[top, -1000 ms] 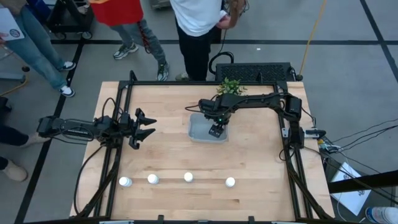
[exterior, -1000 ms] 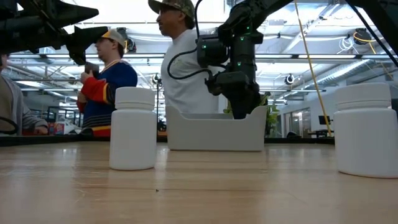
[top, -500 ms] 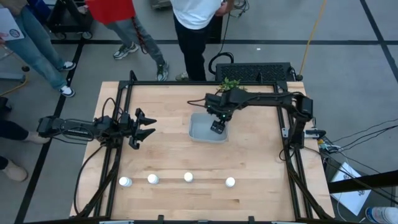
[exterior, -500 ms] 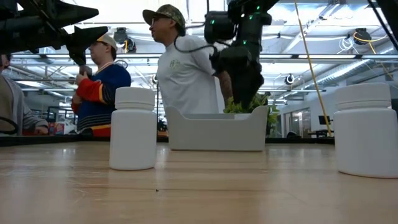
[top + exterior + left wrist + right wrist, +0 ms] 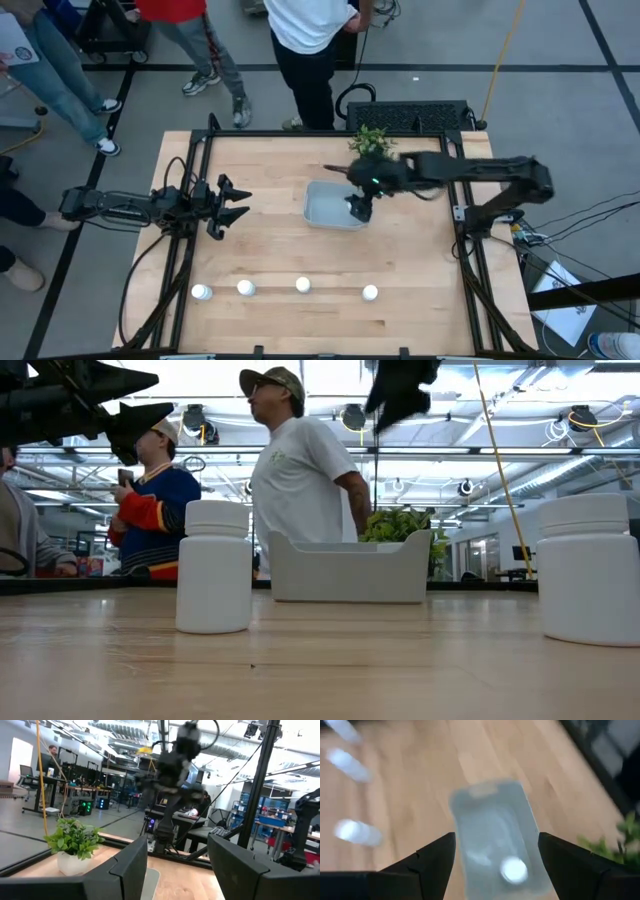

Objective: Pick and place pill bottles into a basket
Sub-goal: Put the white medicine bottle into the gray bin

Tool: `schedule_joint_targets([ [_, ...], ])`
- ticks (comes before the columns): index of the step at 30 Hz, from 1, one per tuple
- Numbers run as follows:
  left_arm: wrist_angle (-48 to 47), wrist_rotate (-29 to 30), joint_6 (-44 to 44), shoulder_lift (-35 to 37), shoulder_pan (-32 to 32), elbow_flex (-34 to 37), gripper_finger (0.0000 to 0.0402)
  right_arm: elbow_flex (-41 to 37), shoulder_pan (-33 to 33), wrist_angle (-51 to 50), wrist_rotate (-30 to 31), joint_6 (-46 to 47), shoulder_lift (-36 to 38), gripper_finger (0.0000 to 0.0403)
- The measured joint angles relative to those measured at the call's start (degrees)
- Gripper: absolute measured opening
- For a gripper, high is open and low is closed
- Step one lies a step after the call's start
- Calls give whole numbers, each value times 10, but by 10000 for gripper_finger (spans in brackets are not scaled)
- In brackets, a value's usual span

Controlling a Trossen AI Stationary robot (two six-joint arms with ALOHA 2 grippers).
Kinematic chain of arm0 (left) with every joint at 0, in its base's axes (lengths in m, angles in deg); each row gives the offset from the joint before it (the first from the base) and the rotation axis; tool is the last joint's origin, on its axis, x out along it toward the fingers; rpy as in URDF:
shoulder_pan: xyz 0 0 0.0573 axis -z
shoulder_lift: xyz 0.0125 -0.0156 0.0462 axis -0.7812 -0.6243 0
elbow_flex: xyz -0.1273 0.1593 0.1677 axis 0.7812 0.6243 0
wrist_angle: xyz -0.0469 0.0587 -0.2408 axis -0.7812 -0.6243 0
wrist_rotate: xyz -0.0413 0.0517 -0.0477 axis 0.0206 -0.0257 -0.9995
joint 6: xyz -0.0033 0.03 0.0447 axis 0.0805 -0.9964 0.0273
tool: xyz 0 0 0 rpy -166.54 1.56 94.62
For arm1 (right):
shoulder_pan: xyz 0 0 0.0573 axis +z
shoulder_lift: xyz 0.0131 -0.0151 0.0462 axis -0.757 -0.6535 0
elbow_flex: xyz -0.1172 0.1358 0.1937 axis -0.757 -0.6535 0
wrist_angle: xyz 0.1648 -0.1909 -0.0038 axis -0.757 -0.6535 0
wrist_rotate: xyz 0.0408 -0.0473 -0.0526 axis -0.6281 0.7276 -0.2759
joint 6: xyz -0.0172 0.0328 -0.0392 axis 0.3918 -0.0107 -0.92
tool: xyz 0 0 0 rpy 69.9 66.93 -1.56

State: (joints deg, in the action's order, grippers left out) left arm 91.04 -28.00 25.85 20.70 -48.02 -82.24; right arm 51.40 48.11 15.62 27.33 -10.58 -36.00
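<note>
From the overhead camera I read the right gripper [image 5: 358, 207] above the basket [image 5: 322, 208], over its 3 o'clock end, with the arm reaching in from the 3 o'clock side of the table [image 5: 400, 270]. Its own wrist camera shows both fingers [image 5: 427, 865] spread wide apart with nothing between them: released, empty. Between those fingers I see the basket [image 5: 492, 830] below, and one pill bottle [image 5: 513, 870] lying inside it, its round white cap showing.

The basket sits slightly toward 12 o'clock of table centre. A small potted plant [image 5: 369, 141] stands just beyond it at about 1 o'clock. In the level camera the basket [image 5: 345, 573] rests flat on the wood, the plant [image 5: 400, 523] shows behind its rim, and the right gripper [image 5: 400, 388] hangs clear above.

Four pill bottles stand in a row along the 6 o'clock edge, well apart from the basket: first [image 5: 201, 292], second [image 5: 245, 288], third [image 5: 302, 285], fourth [image 5: 370, 292]. All appear upright.

The left gripper [image 5: 232, 205] waits at 9 o'clock, raised off the table, fingers [image 5: 130, 865] parted and holding nothing.

People stand beyond the 12 o'clock edge; one person in a white shirt [image 5: 300, 480] is nearest.
</note>
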Motion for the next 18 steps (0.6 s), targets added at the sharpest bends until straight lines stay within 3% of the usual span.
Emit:
schedule_joint_targets([
  [7,0,-4,2,0,0,0,214,-140,68,169,60,-11,122,279],
  [12,4,-2,22,0,0,-1,214,-271,106,333,61,-19,191,279],
  [18,-116,-2,29,0,10,-61,214,-405,147,511,60,-48,247,279],
])
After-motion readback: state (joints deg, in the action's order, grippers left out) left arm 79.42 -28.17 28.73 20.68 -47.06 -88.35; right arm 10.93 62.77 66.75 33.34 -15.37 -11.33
